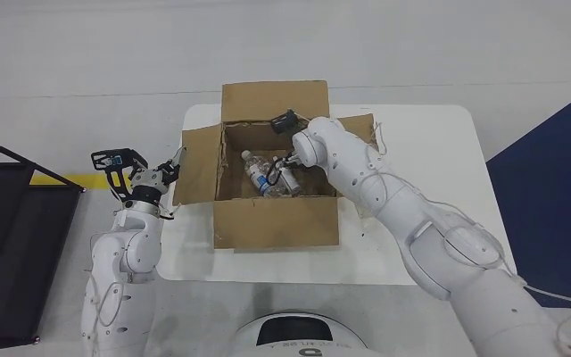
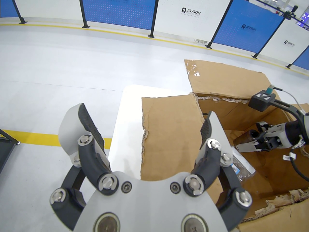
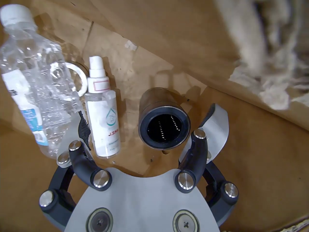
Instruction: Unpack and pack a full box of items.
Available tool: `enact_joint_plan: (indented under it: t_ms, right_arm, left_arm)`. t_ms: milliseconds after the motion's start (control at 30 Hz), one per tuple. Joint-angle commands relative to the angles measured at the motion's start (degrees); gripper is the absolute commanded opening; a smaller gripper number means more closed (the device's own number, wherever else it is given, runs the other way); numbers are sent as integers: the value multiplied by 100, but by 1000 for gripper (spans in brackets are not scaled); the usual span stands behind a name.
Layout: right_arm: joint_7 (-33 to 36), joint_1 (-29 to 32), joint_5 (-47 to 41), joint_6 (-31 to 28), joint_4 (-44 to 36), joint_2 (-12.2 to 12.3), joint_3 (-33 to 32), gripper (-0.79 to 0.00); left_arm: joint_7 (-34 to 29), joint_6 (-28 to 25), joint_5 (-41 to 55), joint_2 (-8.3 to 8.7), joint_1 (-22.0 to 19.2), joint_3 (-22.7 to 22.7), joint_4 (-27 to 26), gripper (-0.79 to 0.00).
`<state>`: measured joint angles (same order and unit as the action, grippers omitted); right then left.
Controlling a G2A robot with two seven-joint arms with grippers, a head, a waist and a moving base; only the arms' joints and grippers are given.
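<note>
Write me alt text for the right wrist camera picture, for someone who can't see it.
The right gripper, open, hangs inside the cardboard box over a dark metal cylinder lying on its floor. Beside the cylinder lie a small spray bottle, a clear water bottle and a white ring partly behind that bottle.

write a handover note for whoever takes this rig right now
Left hand: open, empty, outside the box, by its left flap.
Right hand: open, empty, down inside the box, over the cylinder.
Things: bottle, spray, ring and cylinder all lie on the box floor.
Done: flaps open.
Left: lift out all four, then repack. The cylinder looks like the likely first pick.
</note>
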<state>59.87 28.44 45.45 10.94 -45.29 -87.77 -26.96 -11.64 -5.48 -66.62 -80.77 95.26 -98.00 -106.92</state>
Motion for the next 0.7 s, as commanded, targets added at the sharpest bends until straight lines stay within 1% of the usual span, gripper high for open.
enact_joint_plan:
  t_ms: [0,33,100,133,167,200,233,300,533,667]
  right_arm:
    - [24,-25,-25,-98,102,-58,17,-31]
    - [18,-36,-35,-144,148,-85,21,-49]
    - [-1,-53,-66,-238,224,-133,18,-206]
    - [-2,-61,-79,-305,248,-154,18,-311]
    - [-10,-72,-88,-341,282,-172,9,-376]
    - [-17,-81,-87,-358,311,-188,3,-419]
    - [-32,-89,-87,-368,335,-203,-8,-437]
    - [-91,-95,-98,-386,373,-220,-41,-449]
    - [-370,-63,-41,-293,518,-241,-195,-434]
    - [-407,-19,6,-296,564,-261,-235,-431]
  left_arm:
    - [0,0,0,0,0,0,0,0]
    - [0,0,0,0,0,0,0,0]
    - [0,0,0,0,0,0,0,0]
    - [0,0,0,0,0,0,0,0]
    - [0,0,0,0,0,0,0,0]
    - [0,0,0,0,0,0,0,0]
    - [0,0,0,0,0,0,0,0]
    - [0,0,0,0,0,0,0,0]
    - [0,0,0,0,0,0,0,0]
    - [0,0,0,0,0,0,0,0]
